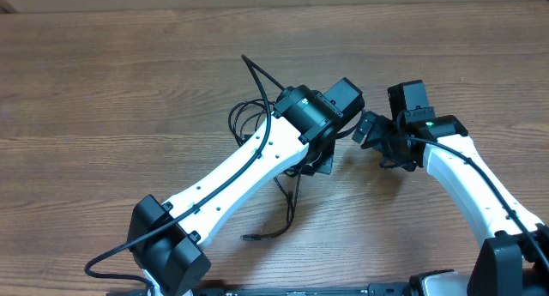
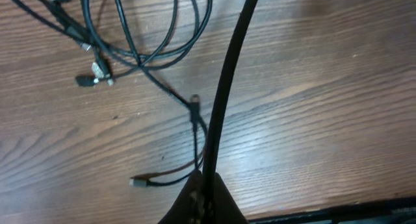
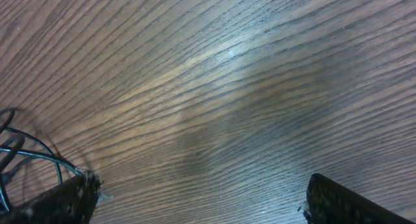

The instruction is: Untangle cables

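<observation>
The cables (image 1: pixel 250 116) are thin black cords, looped in a tangle beside my left wrist. One strand trails toward the front and ends in a small plug (image 1: pixel 249 238). In the left wrist view my left gripper (image 2: pixel 207 183) is shut on one black cable (image 2: pixel 224 87), which rises taut from between the fingers. The other loops (image 2: pixel 156 52) and several small plug ends (image 2: pixel 94 71) lie on the wood beyond, with a white-tipped plug (image 2: pixel 138 182) close by. My right gripper (image 3: pixel 201 198) is open over bare wood; the cables (image 3: pixel 13 152) show only at its left edge.
The wooden table (image 1: pixel 103 90) carries everything. Both arms meet near the middle, the left gripper (image 1: pixel 319 163) a short way from the right gripper (image 1: pixel 367 129). A thicker black cable (image 1: pixel 111 260) from the left arm's base lies at the front left.
</observation>
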Tool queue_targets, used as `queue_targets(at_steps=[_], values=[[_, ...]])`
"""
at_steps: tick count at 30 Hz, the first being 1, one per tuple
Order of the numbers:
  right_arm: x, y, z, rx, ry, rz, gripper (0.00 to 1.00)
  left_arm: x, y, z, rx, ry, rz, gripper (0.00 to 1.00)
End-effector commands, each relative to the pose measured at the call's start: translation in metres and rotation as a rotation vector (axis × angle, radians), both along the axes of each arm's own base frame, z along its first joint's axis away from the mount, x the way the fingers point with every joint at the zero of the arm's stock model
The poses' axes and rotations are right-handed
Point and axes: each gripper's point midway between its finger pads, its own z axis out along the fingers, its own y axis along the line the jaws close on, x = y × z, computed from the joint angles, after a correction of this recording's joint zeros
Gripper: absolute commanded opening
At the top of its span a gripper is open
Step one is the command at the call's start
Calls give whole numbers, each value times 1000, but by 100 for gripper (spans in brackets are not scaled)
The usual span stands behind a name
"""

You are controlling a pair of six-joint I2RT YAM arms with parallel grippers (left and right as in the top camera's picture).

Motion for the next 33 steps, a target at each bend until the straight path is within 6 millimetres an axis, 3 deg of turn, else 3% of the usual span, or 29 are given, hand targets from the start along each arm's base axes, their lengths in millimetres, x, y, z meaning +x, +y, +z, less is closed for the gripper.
queue_targets(at_steps=[1,9,15,20,25,29,33], values=[[2,-2,-1,-5,-1,-8,100,3,-1,-6,15,-11,0,4],[2,-2,-1,-5,-1,-8,100,34,0,21,-37,-110,-84,4],[2,-2,-1,-5,-1,-8,100,75,11,70,-121,-273,-58,4],[2,-2,-1,-5,-1,-8,100,117,23,141,-255,-480,4,4],[2,-2,-1,-5,-1,-8,100,142,20,221,-444,-684,-14,4],[2,-2,-1,-4,-1,-9,100,154,18,296,-580,-901,-60,4],[2,-2,-1,-4,-1,-8,100,148,23,360,-647,-1090,-93,4]])
